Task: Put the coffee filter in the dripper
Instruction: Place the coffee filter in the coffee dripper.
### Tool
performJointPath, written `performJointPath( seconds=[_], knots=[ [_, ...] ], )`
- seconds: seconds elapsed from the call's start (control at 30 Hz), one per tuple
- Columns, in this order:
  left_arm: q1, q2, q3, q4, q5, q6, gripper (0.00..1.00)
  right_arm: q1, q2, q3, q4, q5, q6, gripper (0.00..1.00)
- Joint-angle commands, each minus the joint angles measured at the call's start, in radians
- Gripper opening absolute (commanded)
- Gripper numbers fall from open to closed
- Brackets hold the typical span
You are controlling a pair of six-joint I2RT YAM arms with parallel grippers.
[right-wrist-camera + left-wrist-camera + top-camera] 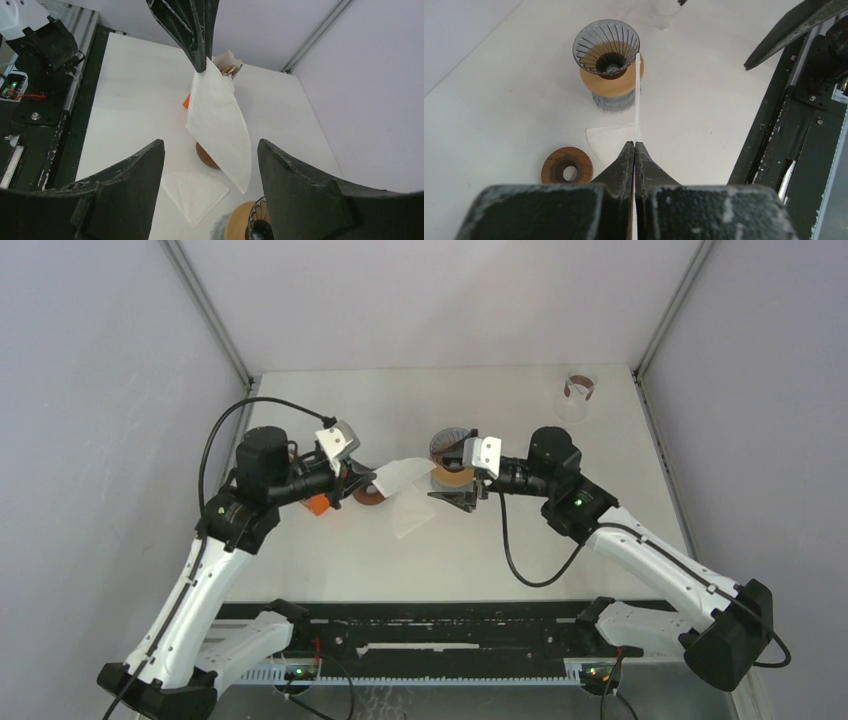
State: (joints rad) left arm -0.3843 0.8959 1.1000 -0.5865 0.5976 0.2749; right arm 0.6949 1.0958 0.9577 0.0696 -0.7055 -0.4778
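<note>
The dripper (452, 452) is a ribbed glass cone with a wooden collar, standing upright mid-table. It also shows in the left wrist view (606, 50). My left gripper (362, 477) is shut on a white paper coffee filter (405, 475) and holds it in the air just left of the dripper. The left wrist view shows the filter edge-on (638, 95) between the closed fingers (634, 145). My right gripper (446, 478) is open and empty, high above the dripper. In the right wrist view (210, 147) the held filter (220, 120) hangs ahead of it, with the dripper (247, 225) low between its fingers.
A second filter (412, 520) lies flat on the table below the held one. A wooden ring (370, 496) and an orange object (318, 504) lie under the left gripper. A clear glass cup (578, 395) stands at the back right.
</note>
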Motion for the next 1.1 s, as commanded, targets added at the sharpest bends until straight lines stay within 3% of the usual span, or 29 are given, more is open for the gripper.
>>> performJointPath(
  seconds=[0.0,0.23,0.57,0.8,1.07],
  knots=[
    [-0.025,0.0,0.063,0.008,-0.009,0.027,0.0,0.027,0.037,0.054,0.021,-0.038,-0.06,0.75],
    [-0.056,0.016,0.06,0.007,-0.008,0.017,0.0,0.071,0.11,0.103,0.033,0.024,-0.131,0.65],
    [-0.067,0.008,0.057,0.008,0.016,0.024,0.0,0.056,0.203,0.16,-0.062,0.025,-0.172,0.65],
    [-0.067,-0.006,0.049,0.008,0.026,0.033,0.0,0.041,0.226,0.161,-0.12,0.006,-0.163,0.58],
    [-0.067,-0.013,0.037,0.008,0.044,0.049,0.0,0.026,0.202,0.161,-0.197,-0.027,-0.169,0.34]
  ],
)
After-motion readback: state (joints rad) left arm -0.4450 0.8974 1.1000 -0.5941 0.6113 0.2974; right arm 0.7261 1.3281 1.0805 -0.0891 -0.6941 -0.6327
